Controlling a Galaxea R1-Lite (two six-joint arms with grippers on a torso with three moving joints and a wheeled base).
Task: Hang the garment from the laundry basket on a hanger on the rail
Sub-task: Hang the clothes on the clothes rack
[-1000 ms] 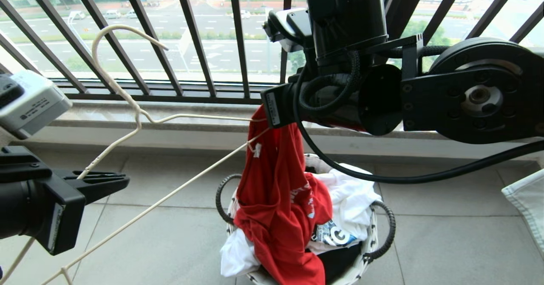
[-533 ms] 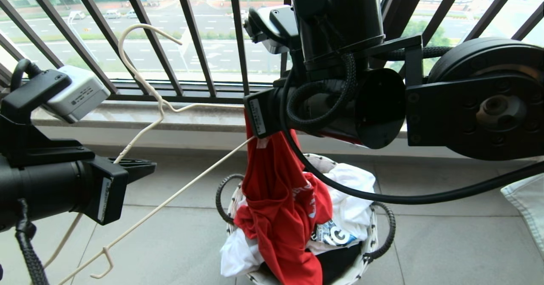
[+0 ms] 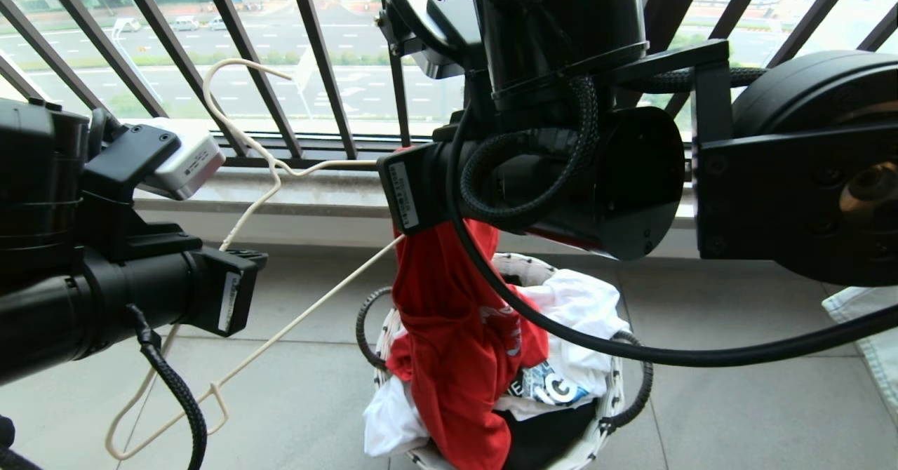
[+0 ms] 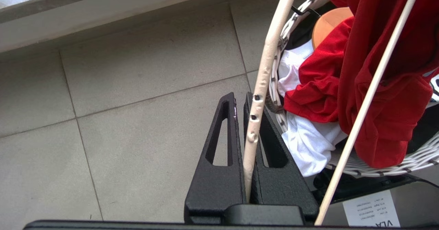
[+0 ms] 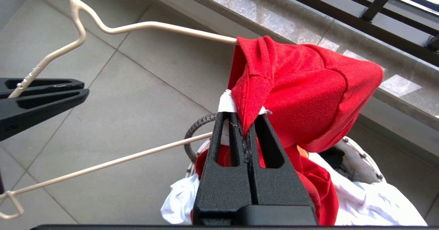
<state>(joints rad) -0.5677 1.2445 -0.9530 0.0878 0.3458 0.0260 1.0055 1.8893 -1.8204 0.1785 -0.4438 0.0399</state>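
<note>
Since a second ago: left gripper (image 4: 244, 120) has carried the hanger (image 3: 280, 175) toward the shirt (image 3: 449, 344).
Left gripper: clamped on the hanger's wire.
Right gripper (image 5: 247, 127): pinching the shirt's collar above the basket (image 3: 610, 414); one hanger end is inside the shirt.
Floor (image 3: 736, 386): grey tiles.
Room: balcony, black railing (image 3: 316, 56).

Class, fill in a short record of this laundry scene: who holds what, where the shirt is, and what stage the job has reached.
Left gripper: shut on the hanger
Right gripper: shut on the red T-shirt at its collar
Shirt: one hanger end is inside it, lower part in the laundry basket
Also in basket: white T-shirt
Stage: threading the hanger; not yet hung
</note>
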